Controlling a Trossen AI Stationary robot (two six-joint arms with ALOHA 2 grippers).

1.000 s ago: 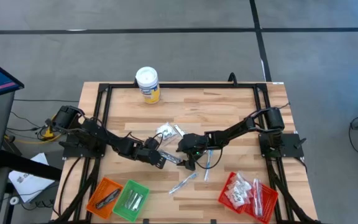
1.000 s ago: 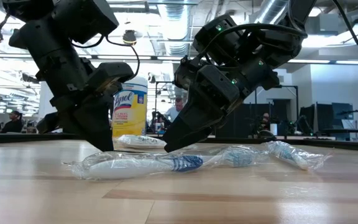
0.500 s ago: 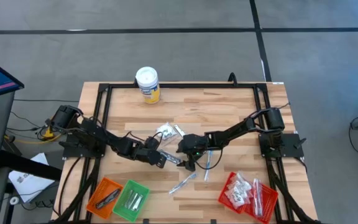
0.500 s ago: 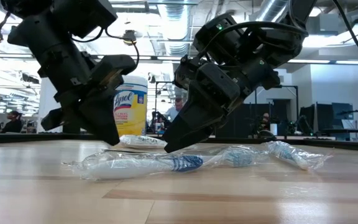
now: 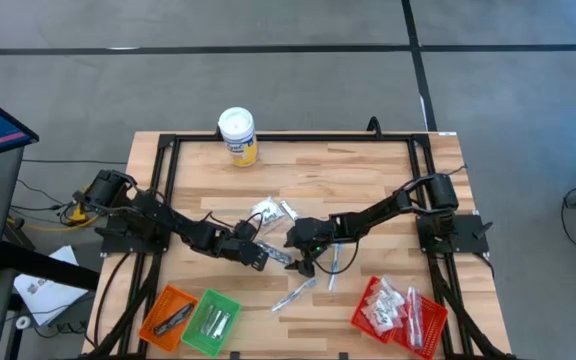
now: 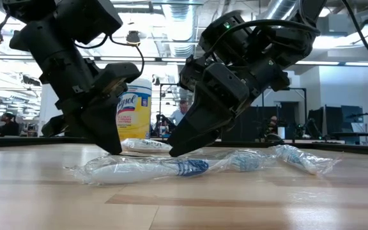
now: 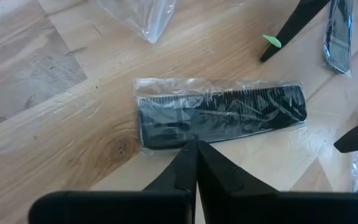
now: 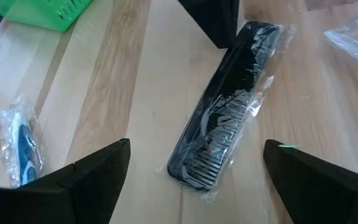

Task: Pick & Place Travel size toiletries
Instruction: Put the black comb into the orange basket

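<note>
A black comb in a clear wrapper lies flat on the table's middle, between my two grippers. My left gripper is shut, its tips down at the wrapper's edge beside one long side of the comb. My right gripper is open and slants down, one finger on each side of the comb's near end without touching it. Other travel size toiletries lie around: wrapped toothbrushes and white sachets. My left gripper has its shut fingertips on the wrapper's edge along the comb's long side, toward one end. It comes slanting down from the table's left. Whether film is caught between the tips I cannot tell. The comb lies flat on the table.
A white-lidded yellow canister stands at the far edge. Orange and green baskets sit at the near left, and a red basket with sachets at the near right. Black frame rails run along the table's sides.
My left gripper tipped a little up from the table half a second ago and has come back down to where it was, staying shut. The comb has kept its place.
</note>
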